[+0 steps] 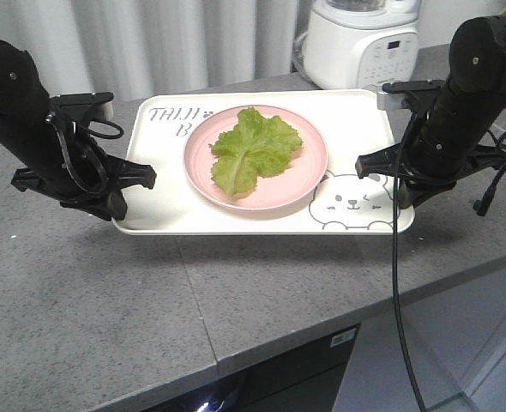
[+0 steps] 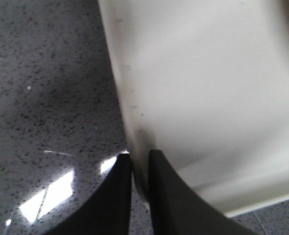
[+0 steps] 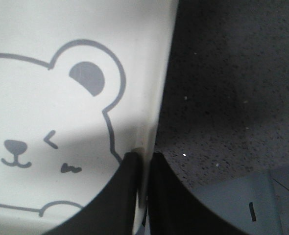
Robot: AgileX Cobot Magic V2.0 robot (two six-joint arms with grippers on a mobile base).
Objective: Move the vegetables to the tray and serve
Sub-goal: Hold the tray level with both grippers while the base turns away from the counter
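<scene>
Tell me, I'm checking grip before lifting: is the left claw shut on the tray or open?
Shut on the tray: the wrist view shows the left claw with one finger each side of the rim, pinching it.

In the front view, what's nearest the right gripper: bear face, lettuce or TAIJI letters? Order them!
1. bear face, beside the right gripper.
2. lettuce, on the pink plate, in the middle.
3. TAIJI letters, at the tray's opposite corner.

I count one tray (image 1: 356,129), one pink plate (image 1: 315,167) and one lettuce leaf (image 1: 253,150). Grippers total two: the left gripper (image 1: 137,176) and the right gripper (image 1: 369,163). I record one bear face (image 1: 352,204) printed, one white kitchen appliance (image 1: 360,43) and one grey counter (image 1: 107,300).
</scene>
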